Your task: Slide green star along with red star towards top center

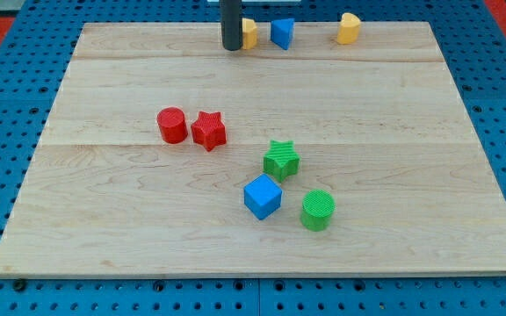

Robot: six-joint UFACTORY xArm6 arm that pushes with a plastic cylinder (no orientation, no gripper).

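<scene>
The green star [281, 159] lies a little right of the board's middle. The red star [209, 130] lies up and to the left of it, close to a red cylinder [172, 125] on its left. My tip [232, 46] stands at the view's top centre, far above both stars, right beside a yellow block [249, 33].
A blue cube [262, 196] and a green cylinder [318, 210] sit just below the green star. A blue triangular block [282, 33] and a yellow heart-like block [349, 29] sit along the top edge. The wooden board [104, 219] rests on a blue pegboard.
</scene>
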